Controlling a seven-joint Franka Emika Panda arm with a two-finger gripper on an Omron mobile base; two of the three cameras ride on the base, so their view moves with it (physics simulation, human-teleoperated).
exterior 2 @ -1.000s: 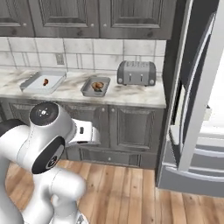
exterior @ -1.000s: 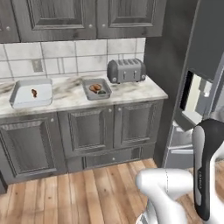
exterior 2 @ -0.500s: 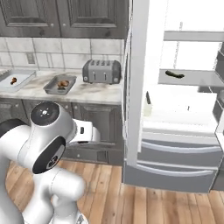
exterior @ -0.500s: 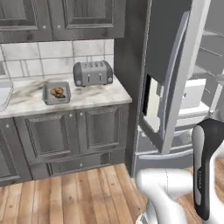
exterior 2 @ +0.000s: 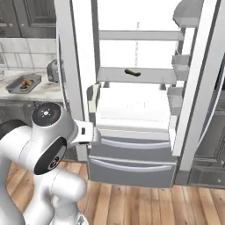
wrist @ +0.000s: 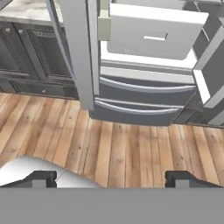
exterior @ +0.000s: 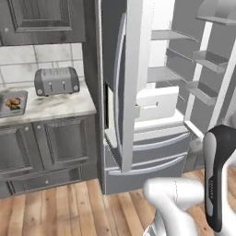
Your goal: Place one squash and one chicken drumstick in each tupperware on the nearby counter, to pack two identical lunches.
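A slim dark green squash [exterior 2: 132, 72] lies on a middle shelf of the open fridge [exterior 2: 140, 110]. The smaller grey tupperware [exterior 2: 17, 84] sits on the marble counter [exterior 2: 41, 91] at the left, with a brown chicken drumstick [exterior 2: 27, 81] in it. The left base view shows the same tupperware [exterior: 5, 107] and drumstick [exterior: 13, 102] at its left edge. My gripper [wrist: 112, 179] is open and holds nothing. It hangs low and looks over the wooden floor toward the fridge's bottom drawers. Its fingertips [wrist: 41, 178] stand wide apart.
A grey slotted toaster [exterior: 56, 80] stands on the counter next to the fridge. The fridge doors [exterior: 122, 92] stand swung open, with door shelves [exterior 2: 182, 66] on the right. Dark cabinets [exterior: 46, 147] run under the counter. Wooden floor [wrist: 131, 148] lies in front.
The whole picture has shifted left: the base has moved rightward from the counter to face the open fridge. The larger pale tray has left the views. The gripper stays open.
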